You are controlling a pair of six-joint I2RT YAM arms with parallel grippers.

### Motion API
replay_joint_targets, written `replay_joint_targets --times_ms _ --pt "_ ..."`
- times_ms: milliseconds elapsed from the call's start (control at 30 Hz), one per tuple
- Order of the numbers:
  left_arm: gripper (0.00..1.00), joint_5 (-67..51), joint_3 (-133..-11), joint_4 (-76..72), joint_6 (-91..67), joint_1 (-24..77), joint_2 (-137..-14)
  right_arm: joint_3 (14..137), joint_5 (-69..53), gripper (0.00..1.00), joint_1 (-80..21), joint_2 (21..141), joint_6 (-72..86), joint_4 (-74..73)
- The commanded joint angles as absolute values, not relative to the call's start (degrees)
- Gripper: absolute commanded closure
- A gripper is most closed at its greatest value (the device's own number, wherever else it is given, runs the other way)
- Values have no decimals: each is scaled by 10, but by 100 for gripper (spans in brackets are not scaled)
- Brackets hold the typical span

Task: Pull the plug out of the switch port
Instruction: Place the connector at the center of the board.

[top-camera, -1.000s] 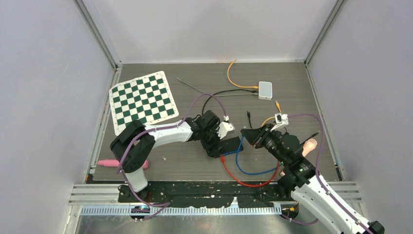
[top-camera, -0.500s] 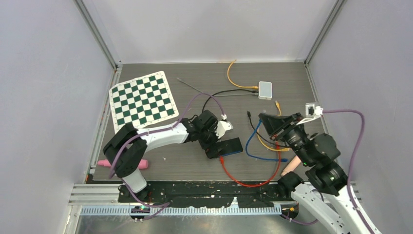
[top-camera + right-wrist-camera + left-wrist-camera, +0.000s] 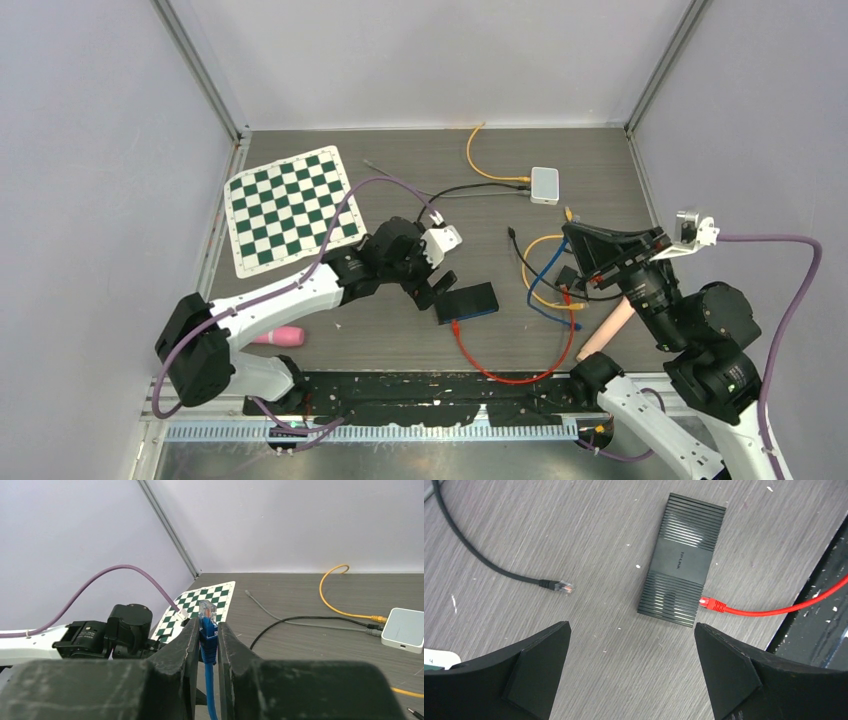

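Left gripper [image 3: 631, 627] is held above the table [image 3: 589, 525], jaws wide apart and nothing between them. The black switch [image 3: 683, 560] lies flat on the wood directly below and ahead of this gripper, not touched by either finger. 1 red cable [image 3: 774, 611] is seen plugged into the switch's near edge, and its loop runs toward the front edge of the table. A black cable [image 3: 474, 555] lies behind the switch, its plug end free on the wood. Right gripper [image 3: 206, 632] is raised off the table to the right of the switch, jaws clamped on the blue plug [image 3: 207, 617], which stands upright between the 2 fingers [image 3: 182, 650] with its clear tip above them. The blue cable [image 3: 209, 690] hangs down from the plug. The plug is out of the switch and well apart from it. Elsewhere a checkerboard mat [image 3: 290, 205] is noted at far left, a white box [image 3: 405, 630] with a yellow cable [image 3: 330, 597] at the far side, and a pink object [image 3: 280, 336] near the left arm's base.
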State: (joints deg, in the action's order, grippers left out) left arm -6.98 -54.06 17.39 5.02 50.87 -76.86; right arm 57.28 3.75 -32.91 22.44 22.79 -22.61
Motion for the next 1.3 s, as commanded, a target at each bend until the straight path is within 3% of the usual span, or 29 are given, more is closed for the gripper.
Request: replay_joint_targets --times_ms 0,133,300,367,567,833,1067,1267 --pt "0 -29 -527 156 45 509 -748 617 48 95 -331 233 243 -208" --pt "0 -23 -523 150 37 510 -747 601 69 95 -331 212 314 -137" --pt "0 -15 -524 143 30 509 -746 456 43 95 -331 208 489 96" --pt "0 -14 -526 148 30 509 -742 442 17 95 -331 236 505 115" --pt "0 16 -496 141 24 509 -712 413 95 95 -331 251 520 64" --pt "0 34 -486 136 18 510 -703 451 71 95 -331 276 465 31" --pt "1 39 -487 133 18 510 -702 642 115 95 -331 328 279 -156" --pt "1 38 -487 137 18 510 -706 754 221 95 -331 403 186 -309"
